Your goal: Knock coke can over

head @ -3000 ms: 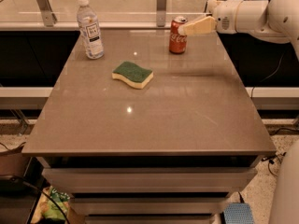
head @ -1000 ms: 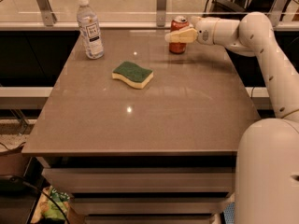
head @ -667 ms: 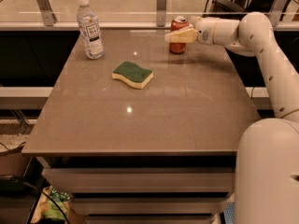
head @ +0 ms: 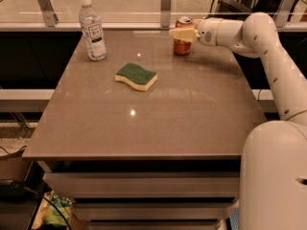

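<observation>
The coke can (head: 182, 46), red with a silver top, stands upright near the far right of the brown table (head: 153, 109). My gripper (head: 182, 33) reaches in from the right on the white arm (head: 249, 32) and sits across the can's upper half, in front of it or touching it. It hides the can's middle. I cannot tell whether it presses on the can.
A clear water bottle (head: 92, 28) with a white cap stands at the far left of the table. A green and yellow sponge (head: 136, 76) lies in the middle, left of the can. A metal rail (head: 165, 6) and glass run behind the table.
The gripper has moved left from beside the can to across its upper half. In the last second it shifted only slightly. The can still stands upright in the same spot.
</observation>
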Controlling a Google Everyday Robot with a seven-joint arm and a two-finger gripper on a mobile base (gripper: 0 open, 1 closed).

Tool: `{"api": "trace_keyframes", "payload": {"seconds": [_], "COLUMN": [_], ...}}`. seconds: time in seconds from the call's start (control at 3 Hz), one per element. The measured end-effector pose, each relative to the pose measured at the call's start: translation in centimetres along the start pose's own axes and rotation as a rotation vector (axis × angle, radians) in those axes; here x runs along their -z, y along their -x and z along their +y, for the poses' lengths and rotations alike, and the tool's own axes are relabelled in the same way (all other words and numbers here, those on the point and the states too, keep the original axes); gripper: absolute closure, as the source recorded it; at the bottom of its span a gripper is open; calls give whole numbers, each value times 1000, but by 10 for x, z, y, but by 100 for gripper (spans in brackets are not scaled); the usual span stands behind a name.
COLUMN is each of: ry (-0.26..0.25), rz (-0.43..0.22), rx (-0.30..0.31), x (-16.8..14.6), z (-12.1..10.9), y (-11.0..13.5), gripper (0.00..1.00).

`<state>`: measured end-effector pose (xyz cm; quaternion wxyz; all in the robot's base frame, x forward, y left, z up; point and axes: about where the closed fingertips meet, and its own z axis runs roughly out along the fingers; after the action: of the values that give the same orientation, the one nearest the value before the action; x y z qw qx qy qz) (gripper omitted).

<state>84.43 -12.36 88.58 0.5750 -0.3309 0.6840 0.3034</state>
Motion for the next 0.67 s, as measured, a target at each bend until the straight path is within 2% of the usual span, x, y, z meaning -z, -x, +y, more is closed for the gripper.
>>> {"api": "trace_keyframes", "payload": {"seconds": [0.67], "ry": [10], "rz": [1], "rx": [-2], "x": [-7], "z": [4], "y": [-1], "gripper": [87]}}
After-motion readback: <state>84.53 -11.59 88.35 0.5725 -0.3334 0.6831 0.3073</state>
